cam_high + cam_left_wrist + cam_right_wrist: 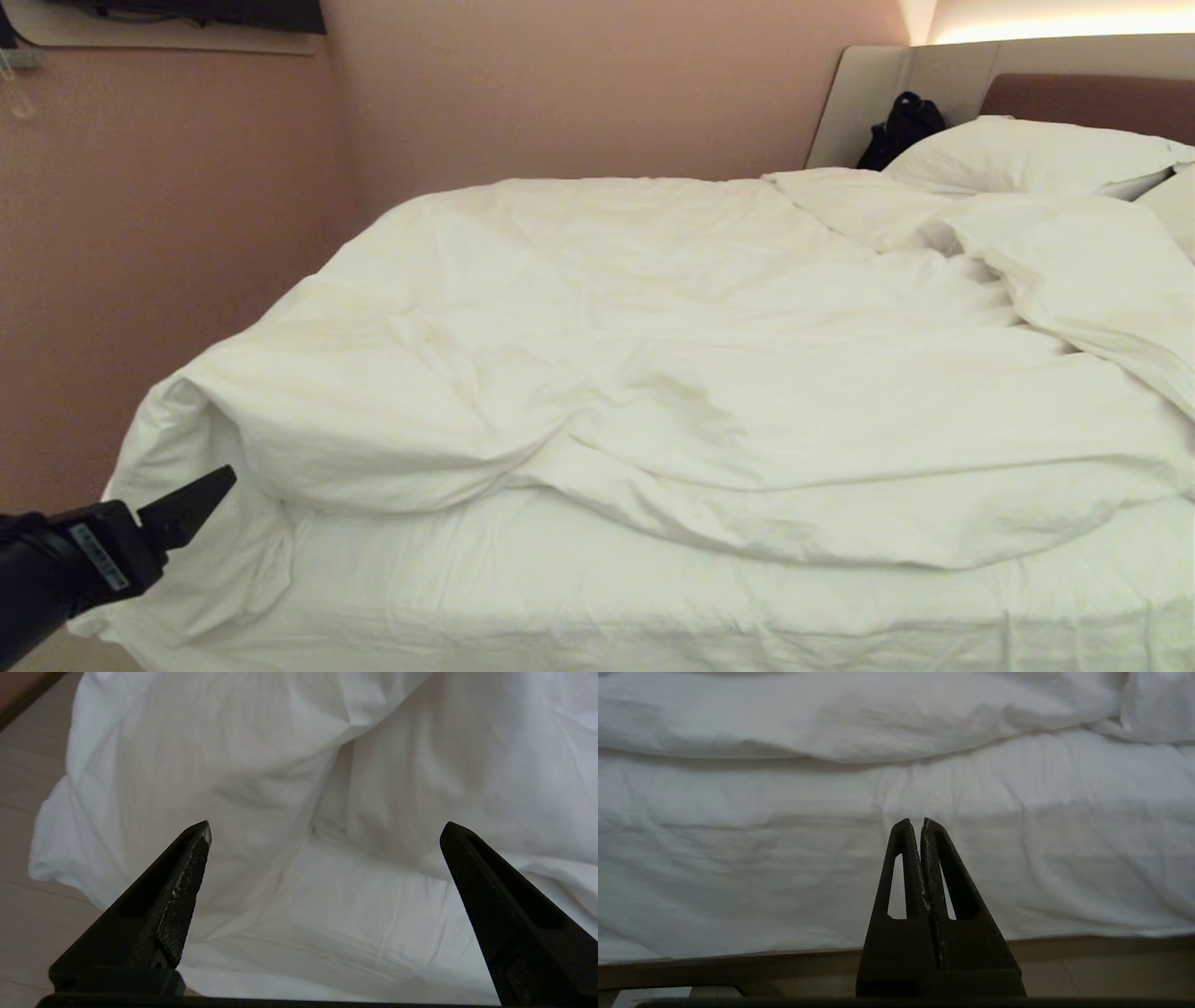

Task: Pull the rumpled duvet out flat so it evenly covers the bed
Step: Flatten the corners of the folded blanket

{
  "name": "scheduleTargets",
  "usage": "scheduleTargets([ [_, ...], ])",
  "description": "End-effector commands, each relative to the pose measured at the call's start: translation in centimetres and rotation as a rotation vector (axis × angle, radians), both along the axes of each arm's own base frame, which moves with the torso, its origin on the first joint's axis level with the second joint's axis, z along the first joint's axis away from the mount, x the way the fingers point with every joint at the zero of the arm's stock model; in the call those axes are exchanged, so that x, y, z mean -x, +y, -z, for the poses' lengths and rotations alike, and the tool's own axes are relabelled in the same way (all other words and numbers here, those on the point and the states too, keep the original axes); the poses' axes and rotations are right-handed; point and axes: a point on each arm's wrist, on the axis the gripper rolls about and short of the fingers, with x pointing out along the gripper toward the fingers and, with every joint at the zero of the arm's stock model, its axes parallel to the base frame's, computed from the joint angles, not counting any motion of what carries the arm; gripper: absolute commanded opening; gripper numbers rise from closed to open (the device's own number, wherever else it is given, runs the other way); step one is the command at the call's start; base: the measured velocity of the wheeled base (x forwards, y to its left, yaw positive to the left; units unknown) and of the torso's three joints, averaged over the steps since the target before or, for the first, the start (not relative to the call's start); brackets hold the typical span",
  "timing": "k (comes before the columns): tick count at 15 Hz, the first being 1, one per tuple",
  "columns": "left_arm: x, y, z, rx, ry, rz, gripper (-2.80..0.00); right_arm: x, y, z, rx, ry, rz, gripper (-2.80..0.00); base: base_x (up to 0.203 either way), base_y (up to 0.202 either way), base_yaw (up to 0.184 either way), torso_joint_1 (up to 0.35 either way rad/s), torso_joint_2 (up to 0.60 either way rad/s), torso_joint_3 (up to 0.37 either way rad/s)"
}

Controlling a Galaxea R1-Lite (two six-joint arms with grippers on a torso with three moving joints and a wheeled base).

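The white duvet (653,336) lies rumpled over the bed (597,597). Its near edge is drawn back in folds, so a strip of fitted sheet is bare along the near side. A bunched duvet corner (187,765) hangs over the bed's left corner. My left gripper (210,490) hovers open just before that corner, in the head view's lower left. In the left wrist view the left gripper (327,826) has nothing between its wide-apart fingers. My right gripper (922,821) is shut and empty. It points at the mattress side (784,858), under the duvet's edge (831,714), and is outside the head view.
White pillows (1027,154) lie at the brown headboard (1092,98) on the far right, with a black bag (901,126) beside them. A pink wall (140,233) runs close along the bed's left side. The platform base (738,966) and pale floor (28,812) lie below.
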Motion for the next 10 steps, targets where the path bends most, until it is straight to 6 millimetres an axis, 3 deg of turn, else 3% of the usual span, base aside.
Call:
scheduleTargets([
  [1, -1.6, -0.1, 0.9, 0.002, 0.050, -0.004, 0.00, -0.1, 0.1, 0.1, 0.012, -0.020, -0.050, -2.80, 0.000, 0.000, 0.000, 0.000, 0.00, 0.000],
  [10, -4.7, -0.6, 3.9, 0.030, 0.256, 0.010, 0.00, -0.1, 0.1, 0.1, -0.056, -0.027, -0.046, -2.80, 0.000, 0.000, 0.000, 0.000, 0.00, 0.000],
])
